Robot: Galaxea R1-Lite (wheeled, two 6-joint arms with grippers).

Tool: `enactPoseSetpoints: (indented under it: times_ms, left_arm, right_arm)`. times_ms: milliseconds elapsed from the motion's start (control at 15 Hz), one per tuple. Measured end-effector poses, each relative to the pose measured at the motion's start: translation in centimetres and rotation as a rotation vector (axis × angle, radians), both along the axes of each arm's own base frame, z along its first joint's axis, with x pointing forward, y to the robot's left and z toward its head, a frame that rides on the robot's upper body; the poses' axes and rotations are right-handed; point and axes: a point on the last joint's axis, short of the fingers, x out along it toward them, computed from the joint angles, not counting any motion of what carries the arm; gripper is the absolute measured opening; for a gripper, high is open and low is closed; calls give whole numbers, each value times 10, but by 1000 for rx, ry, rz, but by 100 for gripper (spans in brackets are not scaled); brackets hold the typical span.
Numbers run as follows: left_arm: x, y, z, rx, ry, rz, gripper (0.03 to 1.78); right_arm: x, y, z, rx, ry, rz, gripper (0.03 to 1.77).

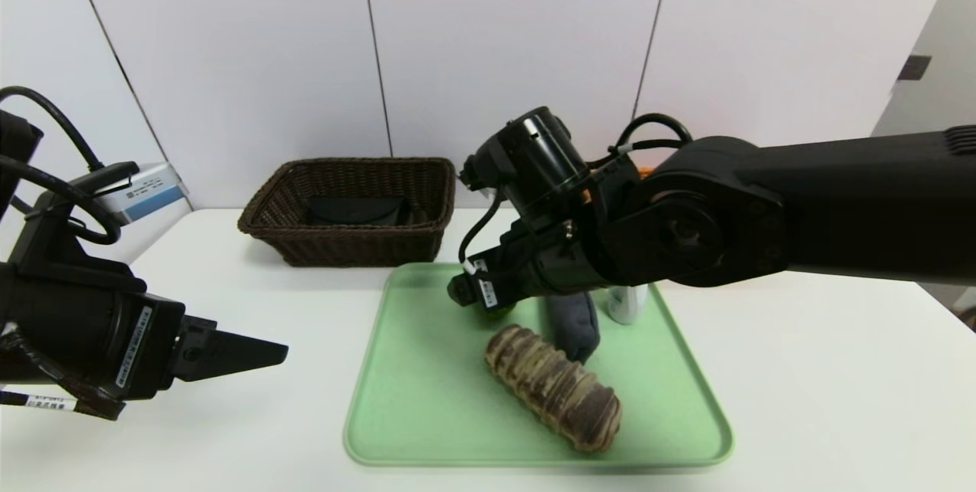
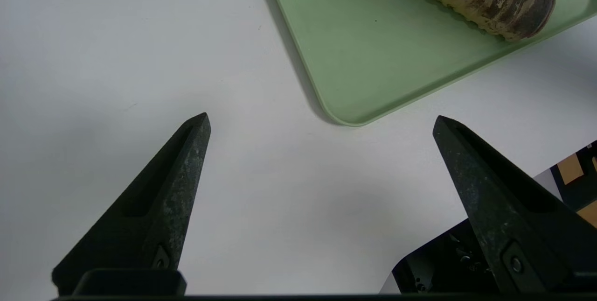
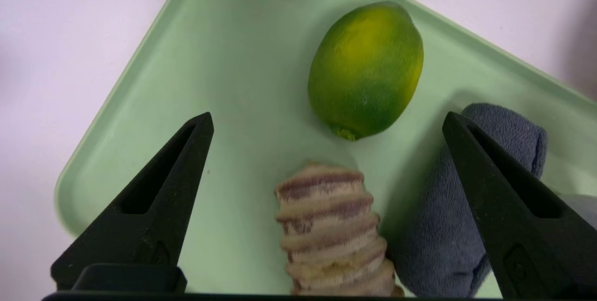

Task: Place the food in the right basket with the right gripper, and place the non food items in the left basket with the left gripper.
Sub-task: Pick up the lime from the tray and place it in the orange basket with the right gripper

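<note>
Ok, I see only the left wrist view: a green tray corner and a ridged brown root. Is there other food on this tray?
Observer: Yes. A green-yellow lime lies on the light green plastic tray, just beyond the ridged brown taro root.
Operator: Where is the right gripper?
Observer: The right gripper hangs over the tray with its fingers open, and the lime is ahead between them.
Operator: Is there anything for my left gripper?
Observer: A rolled dark blue towel lies close beside the root on the tray.
</note>
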Motion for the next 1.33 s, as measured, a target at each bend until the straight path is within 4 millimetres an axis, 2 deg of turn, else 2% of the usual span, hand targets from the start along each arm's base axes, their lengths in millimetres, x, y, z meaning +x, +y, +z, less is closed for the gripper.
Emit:
enactPoseSetpoints:
  times_ms: [467, 800, 1333]
  left_arm:
    - [-3, 1, -4, 2, 12, 0, 169]
    - [-6, 2, -5, 2, 10, 2, 169]
    - [-7, 2, -7, 2, 16, 2, 169]
  right_arm:
    - [27, 23, -24, -10, -8, -85, 170]
    - [41, 22, -40, -30, 13, -116, 170]
    - [49, 24, -60, -51, 48, -134, 170]
